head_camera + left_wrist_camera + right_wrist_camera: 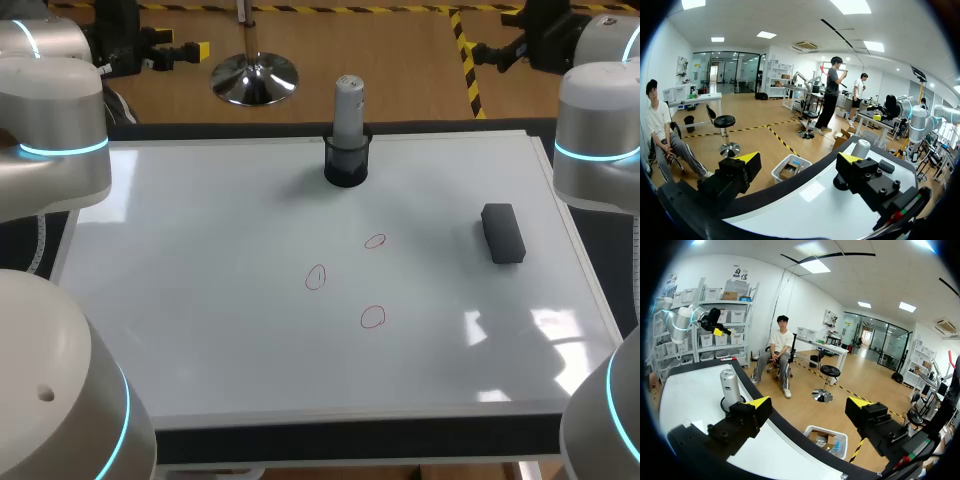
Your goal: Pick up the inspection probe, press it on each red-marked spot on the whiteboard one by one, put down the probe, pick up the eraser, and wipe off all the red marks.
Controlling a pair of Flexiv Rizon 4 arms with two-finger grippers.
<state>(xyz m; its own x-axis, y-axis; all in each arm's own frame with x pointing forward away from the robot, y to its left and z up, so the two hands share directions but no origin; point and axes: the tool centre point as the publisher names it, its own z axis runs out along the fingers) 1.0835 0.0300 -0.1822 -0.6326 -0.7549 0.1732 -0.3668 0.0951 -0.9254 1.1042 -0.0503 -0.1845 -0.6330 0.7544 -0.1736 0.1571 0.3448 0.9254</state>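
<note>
Squarely upright in round black holder (347,166) at glossy whiteboard's (200,250) far edge: smooth grey cylindrical probe (348,105). Boxy black eraser (502,232) flat near three red ovals (372,317). Left gripper (799,160), right gripper (810,404): fingers apart.

This is a robotics lab, to judge by the bench. Two grey machines, the left arm (55,130) and the right arm (600,140), have glowing cyan rings at their joints and flank a black table (350,440) (a test rig, plainly). A whiteboard (200,300) covers it, bearing red marks (373,317), a probe (348,105) upright in a holder (347,165), and an eraser (503,233).
</note>
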